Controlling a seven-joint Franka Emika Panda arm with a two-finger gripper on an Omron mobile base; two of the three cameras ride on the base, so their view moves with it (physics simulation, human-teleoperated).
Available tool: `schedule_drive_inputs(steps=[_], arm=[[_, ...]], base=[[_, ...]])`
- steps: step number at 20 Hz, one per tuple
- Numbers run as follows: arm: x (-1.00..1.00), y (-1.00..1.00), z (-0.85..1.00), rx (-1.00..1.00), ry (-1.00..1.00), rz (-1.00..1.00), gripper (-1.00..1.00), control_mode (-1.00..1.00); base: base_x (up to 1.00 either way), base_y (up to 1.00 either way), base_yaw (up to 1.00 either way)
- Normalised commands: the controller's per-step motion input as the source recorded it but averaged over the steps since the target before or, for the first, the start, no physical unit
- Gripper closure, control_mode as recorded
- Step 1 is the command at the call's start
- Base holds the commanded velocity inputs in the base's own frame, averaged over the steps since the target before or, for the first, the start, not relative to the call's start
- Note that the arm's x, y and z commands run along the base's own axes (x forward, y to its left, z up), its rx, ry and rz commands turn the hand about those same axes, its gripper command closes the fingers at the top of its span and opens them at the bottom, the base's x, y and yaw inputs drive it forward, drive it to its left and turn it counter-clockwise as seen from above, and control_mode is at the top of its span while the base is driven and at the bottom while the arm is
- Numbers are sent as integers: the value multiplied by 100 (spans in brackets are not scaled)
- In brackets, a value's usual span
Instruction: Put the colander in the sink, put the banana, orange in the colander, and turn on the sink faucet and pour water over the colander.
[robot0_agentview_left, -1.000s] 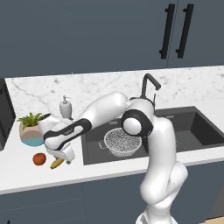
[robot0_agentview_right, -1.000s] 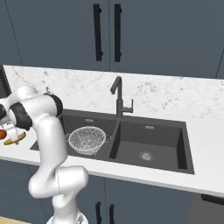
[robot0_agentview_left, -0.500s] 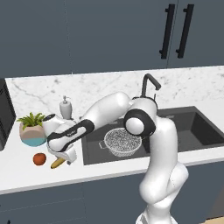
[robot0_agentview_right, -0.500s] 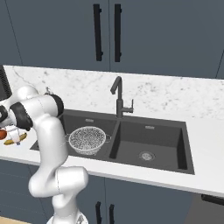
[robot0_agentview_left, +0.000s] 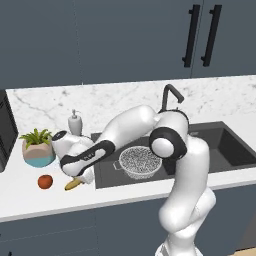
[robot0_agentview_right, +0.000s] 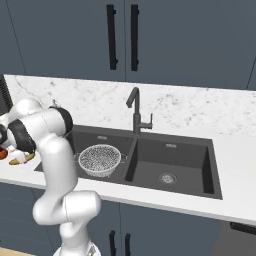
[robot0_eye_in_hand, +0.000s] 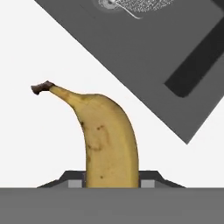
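Vs. a sec ago the gripper (robot0_agentview_left: 79, 179) has shifted the banana (robot0_eye_in_hand: 107, 142) a bit right at the counter's (robot0_agentview_left: 30, 200) front edge left of the sink (robot0_agentview_right: 185, 160), jaws now pinched in on it, prob. gripping, w/ orange (robot0_agentview_left: 45, 181) just beside, colander (robot0_agentview_left: 140, 161) already in the sink's left basin.
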Motion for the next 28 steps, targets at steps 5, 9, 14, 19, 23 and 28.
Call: schedule_drive_inputs(steps=[5, 9, 14, 19, 23, 28], arm=[[0, -98, 29, 0, -16, 0, 100, -100], [24, -100, 18, 0, -7, 0, 100, -100], [46, -100, 1, 0, 0, 0, 100, -100], [65, -86, 0, 0, 0, 0, 100, -100], [71, -55, -1, 0, 0, 0, 100, -100], [47, -25, -21, 0, 0, 0, 100, -100]], base=[[0, 0, 0], [0, 0, 0], [0, 0, 0], [0, 0, 0], [0, 0, 0], [0, 0, 0]])
